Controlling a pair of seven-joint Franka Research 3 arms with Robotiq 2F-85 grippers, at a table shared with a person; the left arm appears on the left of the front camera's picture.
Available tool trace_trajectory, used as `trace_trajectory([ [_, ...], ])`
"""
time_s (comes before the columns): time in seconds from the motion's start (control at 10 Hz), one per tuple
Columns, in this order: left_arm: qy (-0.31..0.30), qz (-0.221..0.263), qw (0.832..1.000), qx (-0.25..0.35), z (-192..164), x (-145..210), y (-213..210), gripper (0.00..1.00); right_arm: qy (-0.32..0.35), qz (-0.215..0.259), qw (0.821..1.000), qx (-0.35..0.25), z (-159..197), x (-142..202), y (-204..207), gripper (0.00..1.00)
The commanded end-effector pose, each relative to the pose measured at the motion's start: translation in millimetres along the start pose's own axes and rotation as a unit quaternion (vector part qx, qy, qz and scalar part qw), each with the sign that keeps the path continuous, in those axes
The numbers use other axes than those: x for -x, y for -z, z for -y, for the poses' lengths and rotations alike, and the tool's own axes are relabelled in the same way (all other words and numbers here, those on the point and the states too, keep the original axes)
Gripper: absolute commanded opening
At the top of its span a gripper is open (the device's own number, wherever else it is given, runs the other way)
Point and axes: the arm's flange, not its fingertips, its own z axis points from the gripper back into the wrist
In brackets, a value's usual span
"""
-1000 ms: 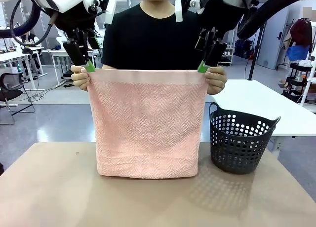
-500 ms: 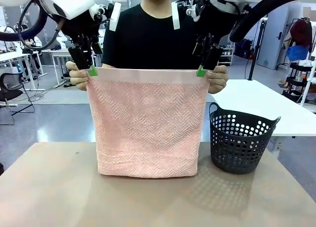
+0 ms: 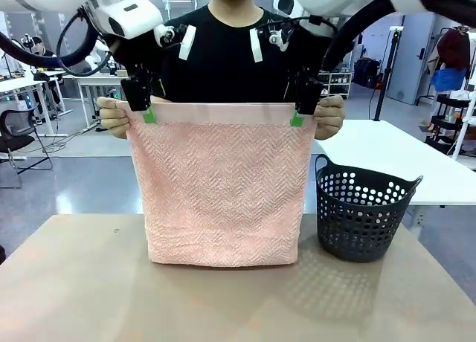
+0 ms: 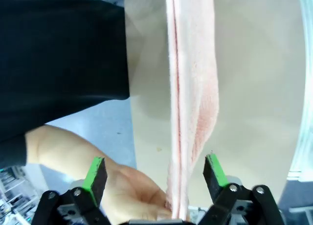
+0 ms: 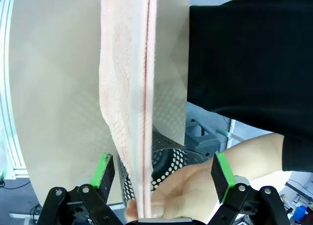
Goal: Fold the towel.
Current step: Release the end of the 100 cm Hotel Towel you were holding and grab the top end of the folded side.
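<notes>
Towel (image 3: 223, 186) is held up flat and upright over the table (image 3: 74, 282) by a person at the far side, pinched at both top corners. The plain hem band runs along the top. The bottom edge is down at the tabletop; whether it rests there can't be told.

L gripper (image 3: 147, 111) is placed at one top corner, just beside the person's hand on pic left (image 3: 111, 117). R gripper (image 3: 297, 117) is placed at the other corner, beside the hand on pic right (image 3: 329, 117).

In the L wrist view the jaws are seen spread wide, w/ the towel's doubled edge running up between the green pads and touched by neither; nothing is gripped. The person's hand is seen inside the gap too. Same in the R wrist view: jaws wide apart, towel edge and hand between them, no pad contact.

Dark perforated basket (image 3: 364, 208) is stood on the table just beside the towel, on the robot's right.
</notes>
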Motion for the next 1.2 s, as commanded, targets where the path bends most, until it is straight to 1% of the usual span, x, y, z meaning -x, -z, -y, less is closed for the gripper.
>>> trace_trajectory([
  [0.0,-0.004,0.005,0.999,0.038,-7.3,4.2,8.8,1.0,-0.015,-0.005,1.0,-0.028,5.6,0.1,10.4,1.0],
  [0.1,-0.006,0.006,0.999,0.045,-5.5,6.3,16.2,1.0,-0.016,-0.009,0.999,-0.037,4.8,0.2,19.7,1.0],
  [0.2,-0.009,0.005,0.999,0.049,-4.8,8.2,18.4,0.49,-0.016,-0.008,0.999,-0.037,4.1,0.2,22.4,0.83],
  [0.3,-0.008,0.007,0.999,0.048,-3.9,8.3,17.7,0.4,-0.016,-0.007,0.999,-0.037,4.3,0.6,22.7,0.45],
  [0.4,-0.007,0.009,0.999,0.049,-2.9,7.6,16.0,0.0,-0.017,-0.007,0.999,-0.037,4.0,0.2,21.6,0.23],
  [0.5,-0.005,0.009,0.999,0.05,-1.7,5.9,15.5,0.0,-0.018,-0.007,0.999,-0.037,3.3,-0.3,21.4,0.0],
  [0.6,-0.003,0.011,0.999,0.053,-1.1,4.6,16.6,0.0,-0.016,-0.008,0.999,-0.039,3.1,0.2,23.1,0.0],
  [0.7,-0.005,0.008,0.998,0.059,-0.1,5.0,18.0,0.13,-0.014,-0.006,0.999,-0.04,2.4,0.5,23.9,0.0],
  [0.8,-0.005,0.008,0.998,0.063,0.5,5.9,18.6,0.03,-0.012,-0.005,0.999,-0.039,2.1,1.1,23.6,0.03],
  [0.9,-0.006,0.009,0.998,0.063,0.8,6.8,17.7,0.0,-0.01,-0.004,0.999,-0.037,1.7,1.1,22.7,0.0],
  [1.1,-0.011,0.013,0.998,0.058,1.7,8.0,16.7,0.0,-0.009,-0.003,0.999,-0.035,0.9,0.5,22.3,0.0],
])
